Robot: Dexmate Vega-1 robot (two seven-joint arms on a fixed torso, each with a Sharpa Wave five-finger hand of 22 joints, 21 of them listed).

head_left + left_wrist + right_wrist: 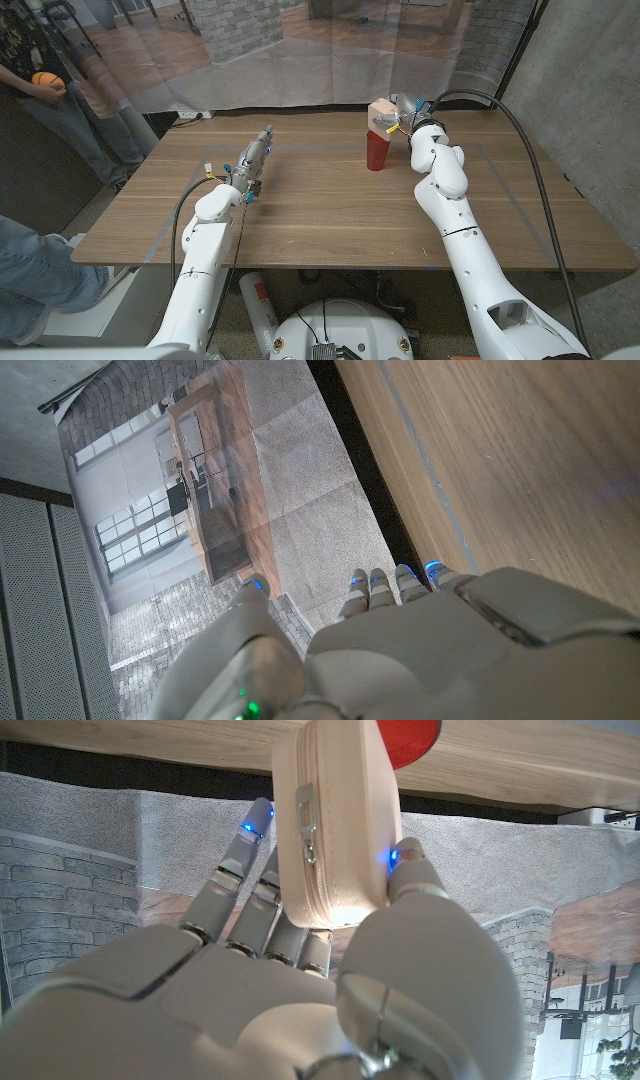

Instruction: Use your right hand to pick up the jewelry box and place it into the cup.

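A pale pink jewelry box [381,111] with a small metal zipper pull sits on top of the red cup [376,151] near the table's far middle. My right hand [407,113] is right beside the box at the same height. In the right wrist view the box [335,810] lies between the thumb and the fingers [248,850], with the thumb against its side, and the cup's red rim [407,740] shows just beyond it. My left hand [254,158] hangs over the table's left middle, fingers straight and together, holding nothing; its palm side shows in the left wrist view.
A person stands at the far left holding an orange ball [46,81]. The wooden table [330,215] has taped lines near its edges. A black cable [520,130] arcs behind my right arm. A sheet printed with a room scene hangs behind the table.
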